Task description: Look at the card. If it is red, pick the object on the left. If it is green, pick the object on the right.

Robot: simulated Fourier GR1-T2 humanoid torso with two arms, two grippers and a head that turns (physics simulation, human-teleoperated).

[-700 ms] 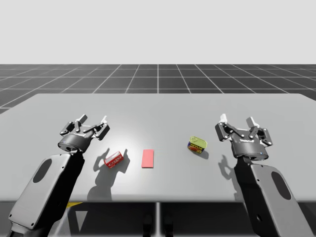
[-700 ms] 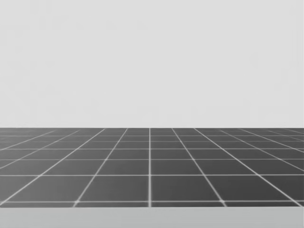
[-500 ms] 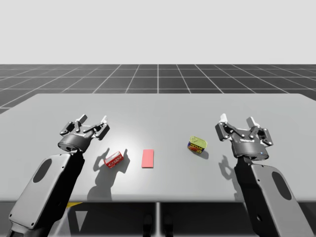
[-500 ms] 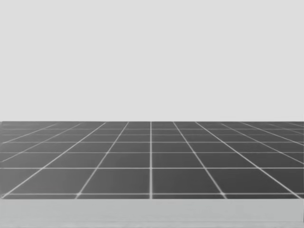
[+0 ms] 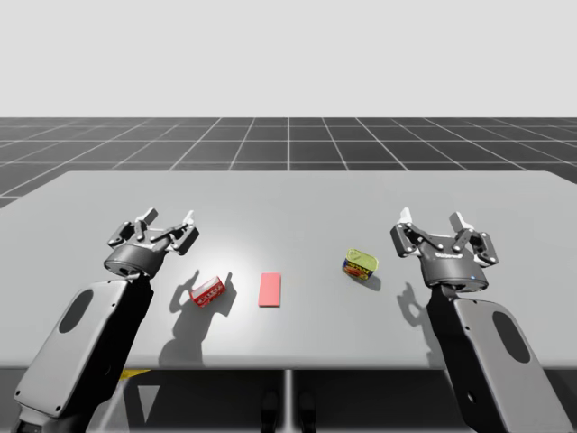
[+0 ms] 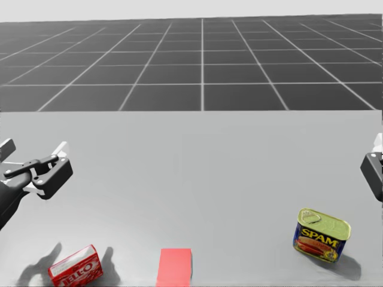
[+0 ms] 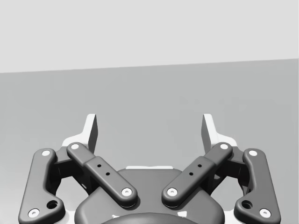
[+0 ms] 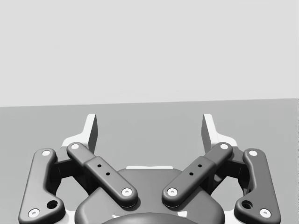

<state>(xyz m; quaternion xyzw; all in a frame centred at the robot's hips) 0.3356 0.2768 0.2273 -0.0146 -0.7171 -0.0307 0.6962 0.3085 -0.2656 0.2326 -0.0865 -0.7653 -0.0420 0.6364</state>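
2 claws hang above the grey table point(image 5: 297, 194), my left claw point(image 5: 169, 219) over its left part and my right claw point(image 5: 432, 220) over its right part. Each is spread wide with nothing between its fingers. Near the left claw, a little nearer to me and to its right, a small red box point(image 5: 208, 291) lies on the table, apart from the claw. Just right of the box, the flat red card point(image 5: 270, 290) lies near the table's middle, not touching it. Further right, between the card and the right claw, a blue and yellow can point(image 5: 360, 265) stands upright, touching neither
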